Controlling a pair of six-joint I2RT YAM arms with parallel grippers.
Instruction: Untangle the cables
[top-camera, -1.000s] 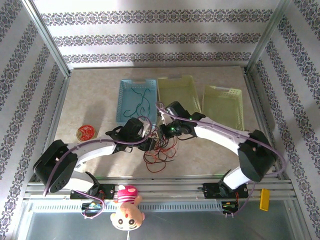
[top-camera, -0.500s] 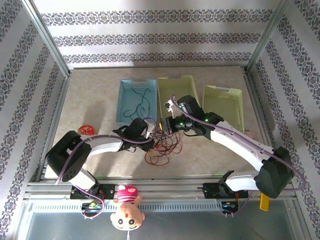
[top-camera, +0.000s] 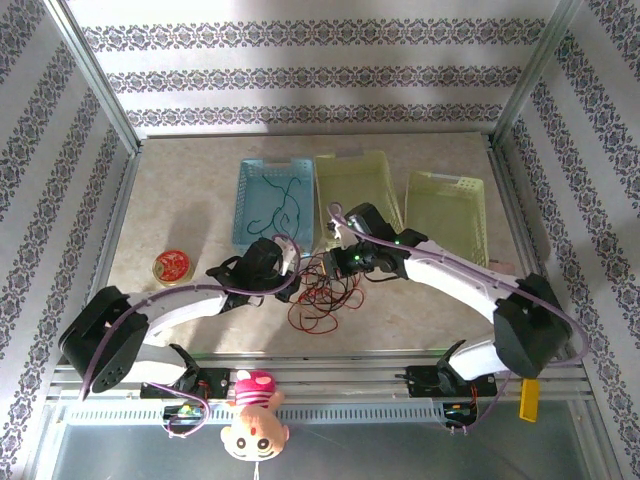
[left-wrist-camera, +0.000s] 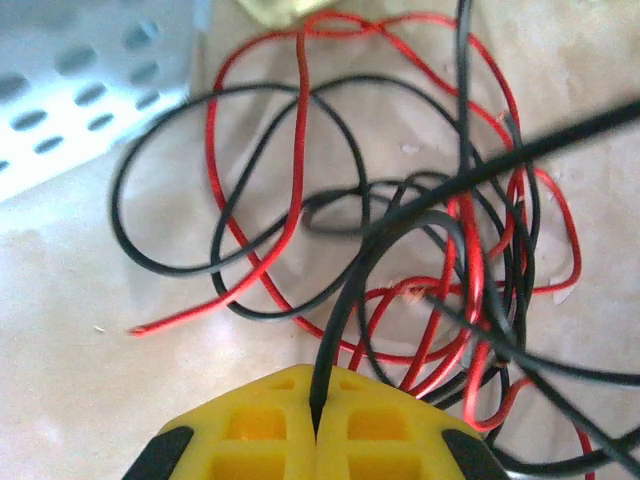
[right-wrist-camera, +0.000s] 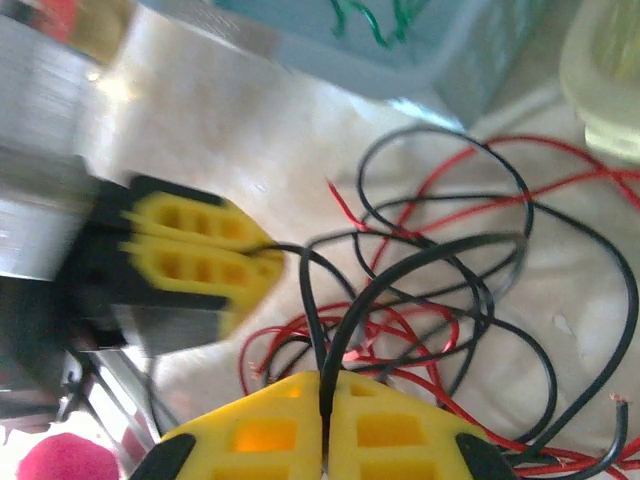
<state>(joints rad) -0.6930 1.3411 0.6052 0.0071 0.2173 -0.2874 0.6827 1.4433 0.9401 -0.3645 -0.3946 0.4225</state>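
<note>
The red cable (top-camera: 318, 300) and the black cable (top-camera: 335, 275) lie in one tangle on the table in front of the baskets. A dark green cable (top-camera: 282, 208) lies inside the blue basket (top-camera: 250, 192). My left gripper (top-camera: 296, 276) sits at the tangle's left edge and my right gripper (top-camera: 326, 263) at its back edge. In the left wrist view my left gripper (left-wrist-camera: 317, 388) is shut on a black cable (left-wrist-camera: 336, 328), with red cable (left-wrist-camera: 299, 130) loops beyond. My right gripper (right-wrist-camera: 323, 385) is also shut on a black cable (right-wrist-camera: 440, 245), above red cable (right-wrist-camera: 271, 331), facing the left gripper (right-wrist-camera: 262, 262).
Two pale yellow baskets (top-camera: 358, 180) (top-camera: 448, 212) stand to the right of the blue one. A red round tin (top-camera: 171, 265) lies at the left. A pink doll (top-camera: 255, 418) hangs at the front rail, and a yellow tag (top-camera: 528, 398) at the right.
The right arm stretched out toward the back, then drew in again over the tangle. The left wrist is about where it was. The tangle has been pulled slightly.
</note>
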